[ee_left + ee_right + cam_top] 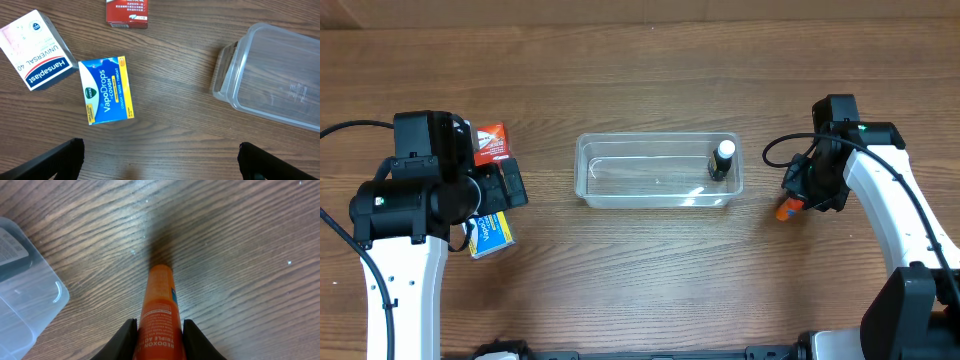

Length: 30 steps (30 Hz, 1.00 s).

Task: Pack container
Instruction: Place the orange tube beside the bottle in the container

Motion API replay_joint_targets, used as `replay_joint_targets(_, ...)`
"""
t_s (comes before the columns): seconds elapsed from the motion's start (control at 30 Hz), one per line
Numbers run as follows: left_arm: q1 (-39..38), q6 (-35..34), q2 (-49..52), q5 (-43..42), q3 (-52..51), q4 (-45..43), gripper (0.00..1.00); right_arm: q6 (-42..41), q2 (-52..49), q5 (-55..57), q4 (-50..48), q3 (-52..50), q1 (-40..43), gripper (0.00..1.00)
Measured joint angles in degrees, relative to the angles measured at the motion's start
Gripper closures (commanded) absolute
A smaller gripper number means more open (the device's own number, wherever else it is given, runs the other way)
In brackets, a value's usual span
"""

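Observation:
The clear container stands at the table's middle with a small dark bottle with a white cap upright in its right end. The container's corner also shows in the left wrist view and in the right wrist view. My right gripper is shut on an orange Redoxon tube, just right of the container. My left gripper is open and empty above the table, near a blue VapoDrops box, a white Hansaplast box and a red box.
In the overhead view the red box and the blue box lie at the left around my left arm. Bare wood lies between the boxes and the container.

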State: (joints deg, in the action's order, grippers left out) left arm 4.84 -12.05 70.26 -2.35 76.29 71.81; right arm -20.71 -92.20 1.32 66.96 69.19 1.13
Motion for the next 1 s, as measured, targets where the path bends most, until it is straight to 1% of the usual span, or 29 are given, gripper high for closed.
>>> replay_joint_targets(0.03, 0.0, 0.0, 0.0, 0.0, 0.0, 0.0, 0.00, 0.5, 0.0, 0.0, 0.1, 0.0, 0.0, 0.88)
replay_joint_targets(0.1, 0.0, 0.0, 0.0, 0.0, 0.0, 0.0, 0.00, 1.7, -0.1, 0.0, 2.5, 2.1, -0.1, 0.91)
replay_joint_targets(0.13, 0.0, 0.0, 0.0, 0.0, 0.0, 0.0, 0.00, 1.9, -0.1, 0.0, 4.3, 4.2, -0.3, 0.91)
replay_joint_targets(0.2, 0.0, 0.0, 0.0, 0.0, 0.0, -0.1, 0.00, 2.9, 0.0, 0.2, 7.1, 12.1, -1.7, 0.91)
replay_joint_targets(0.27, 0.0, 0.0, 0.0, 0.0, 0.0, 0.0, 0.00, 4.2, 0.4, 0.4, 9.3, 20.4, -5.0, 0.91)
replay_joint_targets(0.33, 0.0, 0.0, 0.0, 0.0, 0.1, 0.0, 0.00, 4.9, 1.8, 0.8, 10.1, 27.3, -10.0, 0.91)
replay_joint_targets(0.37, 0.0, 0.0, 0.0, 0.0, 0.1, 0.0, 0.00, 5.2, 3.1, 0.7, 10.1, 29.6, -13.0, 0.91)
replay_joint_targets(0.43, 0.0, 0.0, 0.0, 0.0, 0.1, 0.0, 0.00, 5.4, 4.9, 0.7, 10.7, 31.0, -16.7, 0.92)
replay_joint_targets(0.53, 0.0, 0.0, 0.0, 0.0, 0.1, 0.0, 0.00, 4.2, 5.2, 0.7, 11.7, 30.1, -20.1, 0.92)
replay_joint_targets(0.63, 0.0, 0.0, 0.0, 0.0, 0.1, 0.0, 0.00, 3.1, 5.1, 0.9, 10.5, 25.2, -21.4, 0.92)
replay_joint_targets(0.77, 0.0, 0.0, 0.0, 0.0, 0.1, -0.2, 0.00, 2.3, 4.8, 1.0, 5.5, 17.9, -21.8, 0.92)
replay_joint_targets(1.0, 0.0, 0.0, 0.0, 0.0, 0.1, -0.2, 0.00, 2.2, 3.2, 1.0, -3.5, 8.3, -21.8, 0.92)
